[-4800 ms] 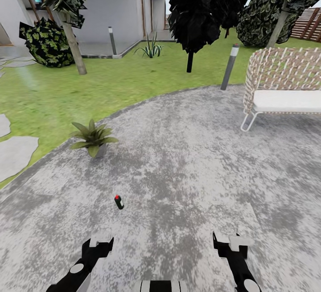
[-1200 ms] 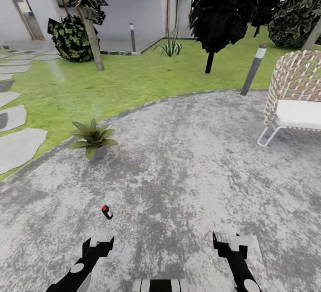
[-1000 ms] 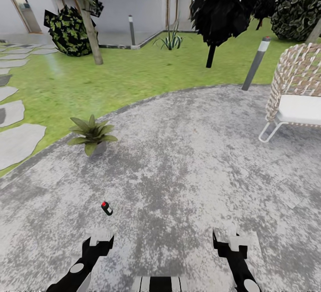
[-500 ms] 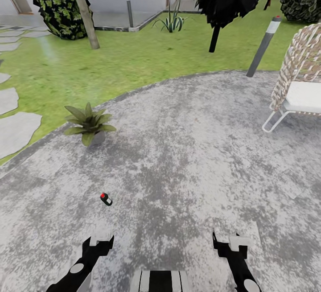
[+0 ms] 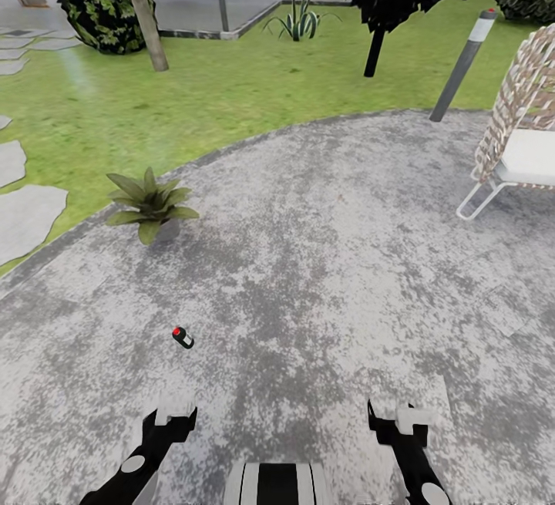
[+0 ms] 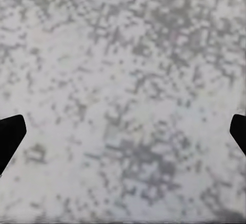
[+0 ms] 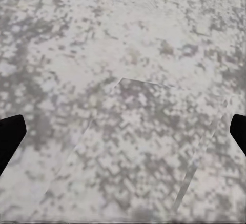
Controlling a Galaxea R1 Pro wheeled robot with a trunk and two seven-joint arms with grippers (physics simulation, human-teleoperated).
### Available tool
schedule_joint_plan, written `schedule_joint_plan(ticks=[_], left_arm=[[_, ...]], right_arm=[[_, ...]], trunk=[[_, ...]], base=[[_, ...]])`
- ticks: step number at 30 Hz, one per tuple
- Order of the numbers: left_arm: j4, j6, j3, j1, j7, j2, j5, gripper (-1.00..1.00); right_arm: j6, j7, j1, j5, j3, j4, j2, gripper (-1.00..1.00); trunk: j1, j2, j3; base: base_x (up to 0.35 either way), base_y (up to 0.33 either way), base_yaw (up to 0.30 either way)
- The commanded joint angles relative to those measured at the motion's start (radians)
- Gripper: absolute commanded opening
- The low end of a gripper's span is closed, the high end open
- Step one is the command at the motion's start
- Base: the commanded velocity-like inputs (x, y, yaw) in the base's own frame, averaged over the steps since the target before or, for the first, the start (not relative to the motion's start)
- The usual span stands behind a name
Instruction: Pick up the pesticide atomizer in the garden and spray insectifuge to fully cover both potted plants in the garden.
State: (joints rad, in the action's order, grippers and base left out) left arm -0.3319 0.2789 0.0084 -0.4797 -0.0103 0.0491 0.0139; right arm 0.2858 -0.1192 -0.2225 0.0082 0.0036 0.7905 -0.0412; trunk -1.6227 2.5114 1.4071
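Head view: the pesticide atomizer (image 5: 183,337), a small dark bottle with a red tip, stood upright on the round grey mottled patio (image 5: 331,258), ahead of the left end effector (image 5: 171,422) and apart from it. One potted plant (image 5: 149,203), a low rosette of pointed green leaves, stood at the patio's edge beside the lawn (image 5: 231,96), well beyond the atomizer. The right end effector (image 5: 397,420) hung low over bare stone, well apart from the atomizer. A woven chair (image 5: 518,135) with a white cushion stood at the right edge; a grey bollard light (image 5: 463,64) rose at the patio's far rim. Stepping stones (image 5: 27,216) lay in the grass at the left.

Left wrist view: two dark fingertips (image 6: 10,137) showed at opposite edges, spread wide, with only mottled stone between them.

Right wrist view: its fingertips (image 7: 10,131) likewise stood wide apart and empty, above stone crossed by faint straight seams.
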Motion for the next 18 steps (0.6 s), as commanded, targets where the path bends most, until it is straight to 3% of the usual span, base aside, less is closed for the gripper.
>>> schedule_joint_plan(ticks=[1,18], left_arm=[[0.001,0.003,0.001,0.000,-0.001,0.000,0.001,1.00],[0.002,0.045,-0.002,0.000,-0.001,0.000,0.001,1.00]], right_arm=[[0.003,-0.004,0.000,0.001,0.001,-0.001,0.000,1.00],[0.003,-0.004,0.000,0.001,0.001,-0.001,0.000,1.00]], trunk=[[0.000,0.000,0.005],[-0.001,0.001,0.022]], base=[[0.000,0.000,0.000],[0.008,0.000,0.000]])
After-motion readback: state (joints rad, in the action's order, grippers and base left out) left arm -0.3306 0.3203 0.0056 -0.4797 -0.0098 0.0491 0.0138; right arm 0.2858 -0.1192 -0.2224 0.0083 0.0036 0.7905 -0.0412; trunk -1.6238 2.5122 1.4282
